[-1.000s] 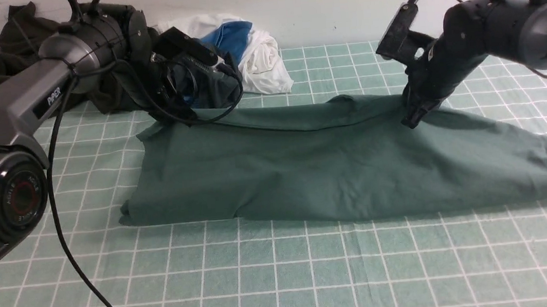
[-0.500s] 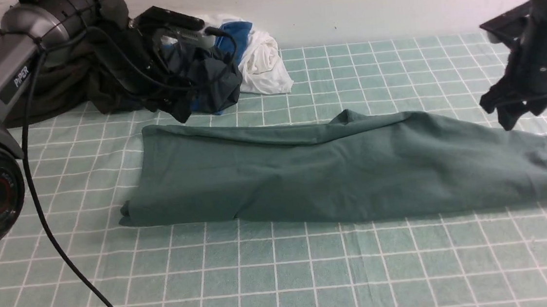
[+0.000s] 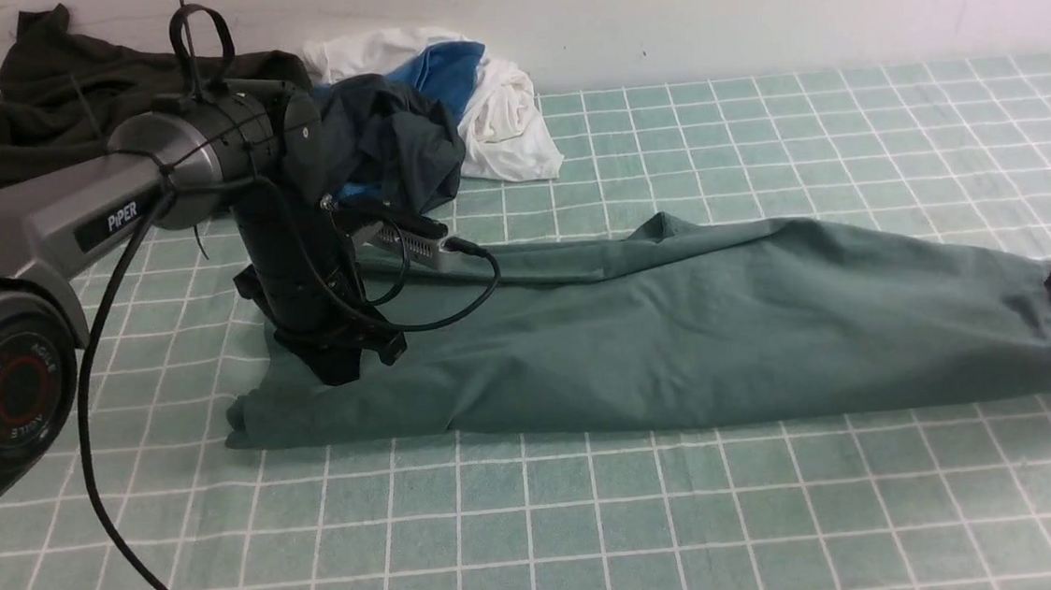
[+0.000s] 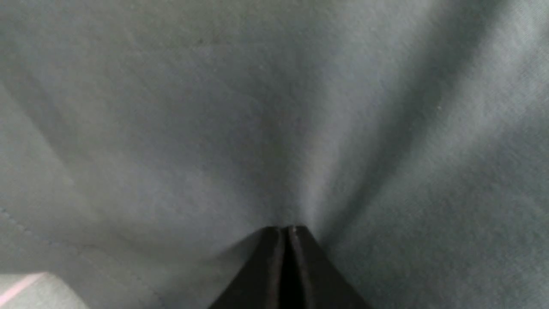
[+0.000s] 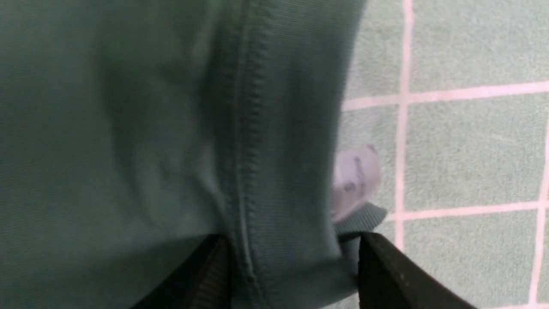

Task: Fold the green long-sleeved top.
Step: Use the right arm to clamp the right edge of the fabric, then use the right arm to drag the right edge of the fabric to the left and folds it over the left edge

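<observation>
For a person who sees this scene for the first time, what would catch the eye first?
Probably the wide green top, stretched across the middle of the grid-patterned table. Next, the dark left hand, shut and pressed down on the top's left part. Behind it, at the far left, a heap of dark clothes lies beside a bright white cloth.

The table (image 3: 601,533) is green with a grid of white lines. On it lie 1 green top (image 3: 679,339), spread wide, and, behind, dark (image 3: 116,102), navy (image 3: 391,137) and white (image 3: 512,127) garments bunched together.
</observation>
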